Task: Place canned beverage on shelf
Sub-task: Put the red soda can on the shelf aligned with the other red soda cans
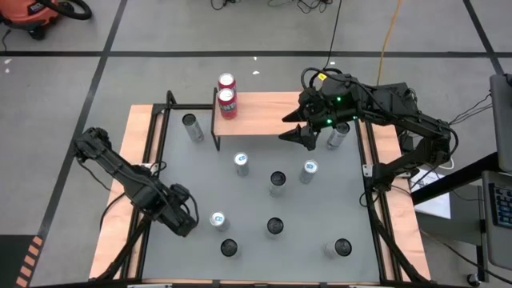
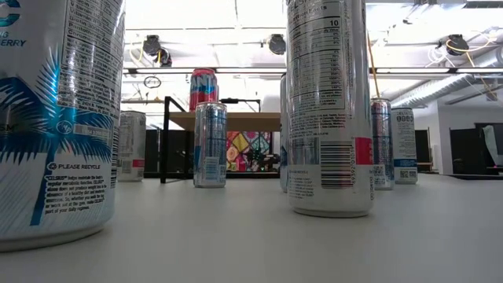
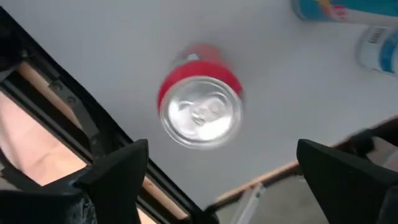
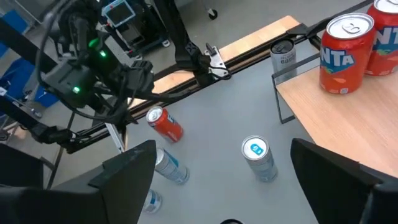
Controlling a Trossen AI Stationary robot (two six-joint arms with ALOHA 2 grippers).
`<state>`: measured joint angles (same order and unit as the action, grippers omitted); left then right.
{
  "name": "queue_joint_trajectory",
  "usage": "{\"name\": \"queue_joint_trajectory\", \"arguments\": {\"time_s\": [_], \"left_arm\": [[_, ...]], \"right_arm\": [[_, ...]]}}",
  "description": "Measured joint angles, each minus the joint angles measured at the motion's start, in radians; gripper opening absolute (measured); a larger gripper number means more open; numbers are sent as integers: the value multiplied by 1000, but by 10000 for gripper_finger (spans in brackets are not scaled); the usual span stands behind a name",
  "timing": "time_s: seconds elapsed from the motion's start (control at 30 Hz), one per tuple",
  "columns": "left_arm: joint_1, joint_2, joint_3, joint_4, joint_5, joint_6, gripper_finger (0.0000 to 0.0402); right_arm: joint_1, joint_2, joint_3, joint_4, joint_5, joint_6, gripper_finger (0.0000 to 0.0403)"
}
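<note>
Two upright red cans (image 1: pixel 227 94) on wooden shelf (image 1: pixel 264 112)

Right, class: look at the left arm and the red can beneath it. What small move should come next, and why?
Probably lower the left gripper straight down around the red can. Its fingers are open, the can's top shows between them from above, and nothing is held yet. The shelf has room beside two cans.

Bare shelf (image 1: pixel 268 112) top right of two red cans (image 1: pixel 227 94); upright cans (image 1: pixel 276 182) across mid-table.
</note>
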<state>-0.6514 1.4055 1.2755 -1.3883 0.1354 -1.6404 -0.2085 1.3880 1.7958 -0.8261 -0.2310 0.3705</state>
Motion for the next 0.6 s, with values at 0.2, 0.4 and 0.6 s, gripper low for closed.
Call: {"name": "queue_joint_trajectory", "arguments": {"time_s": [0.2, 0.4, 0.6], "left_arm": [[0, 0, -87, 46, -1, 5, 400], [0, 5, -127, 120, -8, 3, 400], [1, 27, -127, 114, -25, 7, 400]], "right_arm": [[1, 0, 0, 0, 23, 4, 343], [1, 0, 0, 0, 23, 4, 343], [1, 0, 0, 0, 23, 4, 343]]}}
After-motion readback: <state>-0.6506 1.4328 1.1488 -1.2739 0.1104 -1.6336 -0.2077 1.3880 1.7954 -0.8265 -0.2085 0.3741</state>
